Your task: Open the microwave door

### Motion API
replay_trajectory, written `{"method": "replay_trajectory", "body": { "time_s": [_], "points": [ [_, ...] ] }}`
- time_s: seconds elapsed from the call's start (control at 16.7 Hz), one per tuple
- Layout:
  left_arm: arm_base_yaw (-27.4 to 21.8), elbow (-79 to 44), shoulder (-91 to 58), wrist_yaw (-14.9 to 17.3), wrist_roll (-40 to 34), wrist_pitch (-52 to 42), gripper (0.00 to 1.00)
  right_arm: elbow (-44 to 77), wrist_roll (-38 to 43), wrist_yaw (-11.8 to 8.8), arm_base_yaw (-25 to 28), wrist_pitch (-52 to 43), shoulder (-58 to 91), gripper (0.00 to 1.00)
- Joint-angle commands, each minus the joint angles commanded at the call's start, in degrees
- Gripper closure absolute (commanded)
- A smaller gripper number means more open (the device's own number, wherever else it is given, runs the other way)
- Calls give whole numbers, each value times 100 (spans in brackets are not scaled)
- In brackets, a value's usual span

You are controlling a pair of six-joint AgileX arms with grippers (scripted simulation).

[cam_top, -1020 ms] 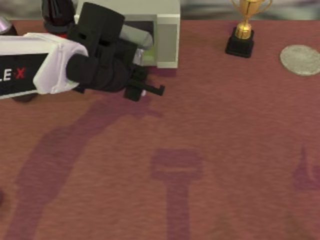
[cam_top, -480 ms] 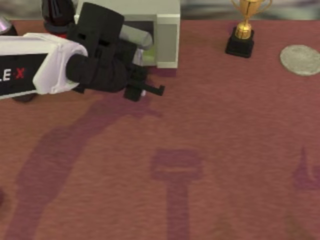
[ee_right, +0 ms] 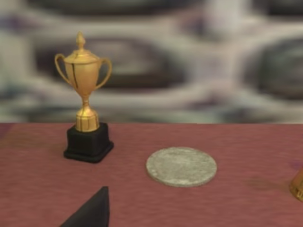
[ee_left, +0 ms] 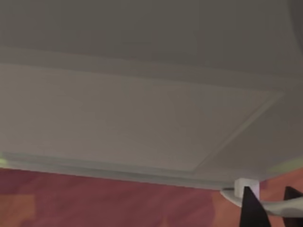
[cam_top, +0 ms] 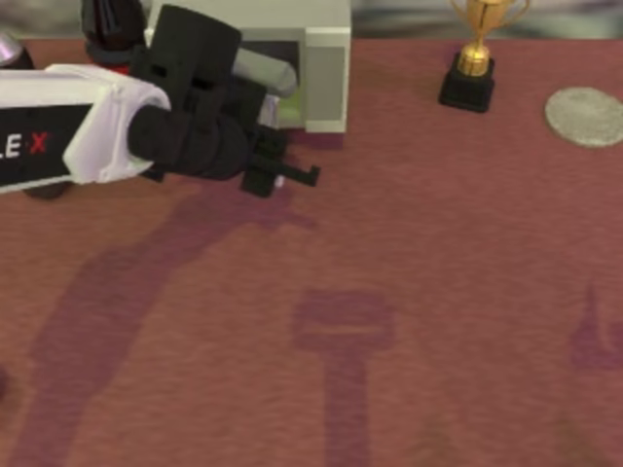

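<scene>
The light-grey microwave (cam_top: 292, 15) stands at the back of the table, left of centre, with its control strip (cam_top: 327, 78) facing front. The microwave door (cam_top: 265, 68) is swung partly out, and a sliver of green inner floor (cam_top: 289, 105) shows beside it. My left gripper (cam_top: 297, 178) reaches in front of the microwave. In the left wrist view the door (ee_left: 132, 118) fills the frame, and the left gripper (ee_left: 270, 194) is shut on the door's pale handle (ee_left: 272, 204), one finger on each side. My right gripper (ee_right: 99, 213) is parked out of the top view.
A gold trophy (cam_top: 474, 58) on a black base stands at the back right, with a flat grey disc (cam_top: 587, 116) farther right. A dark bottle-like object (cam_top: 112, 29) stands behind my left arm. An orange thing (ee_right: 298, 187) shows at the right wrist view's edge.
</scene>
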State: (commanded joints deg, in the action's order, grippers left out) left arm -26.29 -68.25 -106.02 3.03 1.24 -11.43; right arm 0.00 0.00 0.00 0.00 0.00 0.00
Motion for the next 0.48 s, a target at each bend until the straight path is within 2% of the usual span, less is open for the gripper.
{"method": "replay_trajectory", "body": {
  "time_s": [0.48],
  "points": [
    [106, 138, 126, 258, 286, 14, 100, 0, 0, 0, 0, 0, 0, 0]
  ]
}}
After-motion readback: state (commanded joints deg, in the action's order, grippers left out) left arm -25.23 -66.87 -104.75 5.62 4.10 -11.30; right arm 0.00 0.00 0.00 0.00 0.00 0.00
